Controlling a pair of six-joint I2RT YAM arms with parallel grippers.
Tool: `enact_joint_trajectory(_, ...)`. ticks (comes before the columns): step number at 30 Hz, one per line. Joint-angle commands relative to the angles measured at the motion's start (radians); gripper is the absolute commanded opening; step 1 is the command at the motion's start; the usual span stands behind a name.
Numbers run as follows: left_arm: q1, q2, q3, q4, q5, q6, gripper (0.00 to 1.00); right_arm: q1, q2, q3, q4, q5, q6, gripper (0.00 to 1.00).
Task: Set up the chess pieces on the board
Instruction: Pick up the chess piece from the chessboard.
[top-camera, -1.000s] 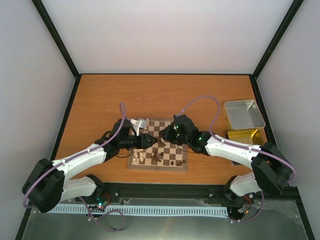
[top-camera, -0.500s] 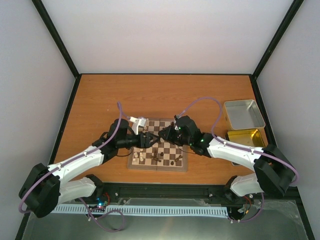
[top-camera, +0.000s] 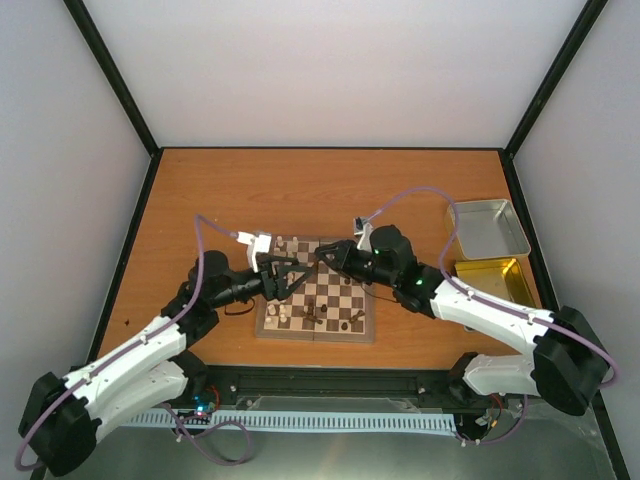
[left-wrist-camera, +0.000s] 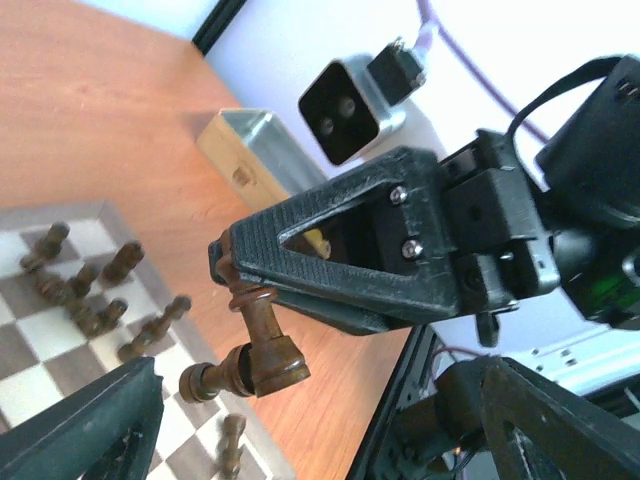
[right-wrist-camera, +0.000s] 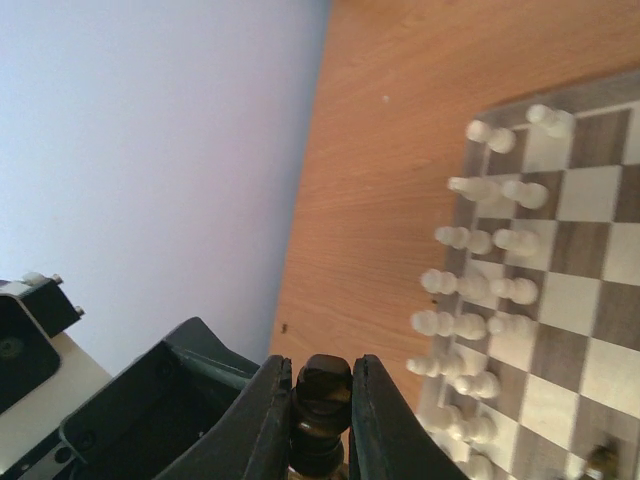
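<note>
Over the board | right hand is pinching a dark brown chess piece by its head | left hand is gaping wide, holding nothing

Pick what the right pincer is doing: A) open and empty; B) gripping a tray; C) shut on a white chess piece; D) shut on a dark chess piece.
D: the right wrist view shows the right pincer clamped on a dark piece.
</note>
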Motion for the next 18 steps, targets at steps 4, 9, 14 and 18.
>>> enact_joint_trajectory(4, -0.010, -0.106, 0.068, 0.042, -0.060, -0.335, 0.89, -0.007, -0.092, 0.005, 0.129, -0.037, -0.007, 0.05)
enact_joint_trajectory(9, 0.002, -0.125, 0.167, -0.047, -0.088, -0.606, 0.98, -0.007, -0.145, -0.004, 0.229, -0.018, -0.057, 0.05)
enact_joint_trajectory(14, 0.030, -0.028, 0.128, 0.189, 0.073, -0.958, 0.99, -0.007, -0.142, 0.025, 0.304, -0.035, -0.108, 0.05)
enact_joint_trajectory(18, 0.030, 0.058, 0.111, 0.415, 0.118, -1.156, 0.94, -0.007, -0.128, 0.028, 0.350, -0.048, -0.120, 0.05)
